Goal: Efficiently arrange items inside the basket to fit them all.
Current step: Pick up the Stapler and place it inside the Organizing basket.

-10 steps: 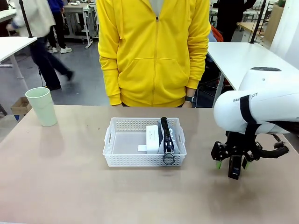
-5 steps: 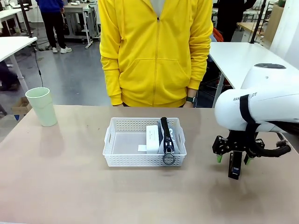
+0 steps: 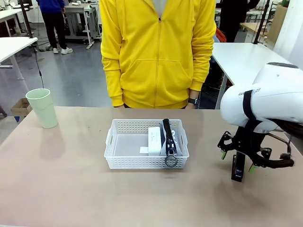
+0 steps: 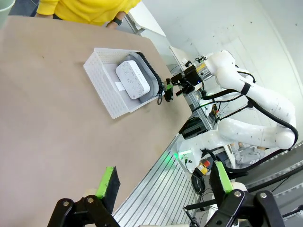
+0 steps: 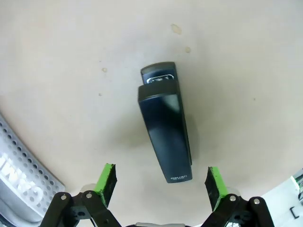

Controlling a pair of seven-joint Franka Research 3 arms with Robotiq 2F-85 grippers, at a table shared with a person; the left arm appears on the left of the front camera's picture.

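The white basket [image 3: 136, 162] sits mid-table, holding a small white box [image 3: 154, 139] and a grey zip pouch [image 3: 173, 142] with a black zipper, all in its right half. A pale green cup [image 3: 42, 108] stands at the far left. A black stapler [image 3: 236, 170] lies on the table right of the basket. My right gripper [image 3: 237, 161] hovers open just above it; in the right wrist view the stapler [image 5: 165, 125] runs forward from between the green pads [image 5: 107, 181]. My left gripper [image 4: 164, 179] is open and holds nothing, far from the basket [image 4: 102, 87].
A person in a yellow hoodie [image 3: 156, 52] stands at the far edge behind the basket, hands at their sides. The basket's left half is bare. Open tabletop lies all around the basket [image 5: 19, 163], whose corner is close to my right gripper.
My right gripper has shifted slightly right and turned at the wrist above the stapler. The basket, its contents and the cup have not moved.
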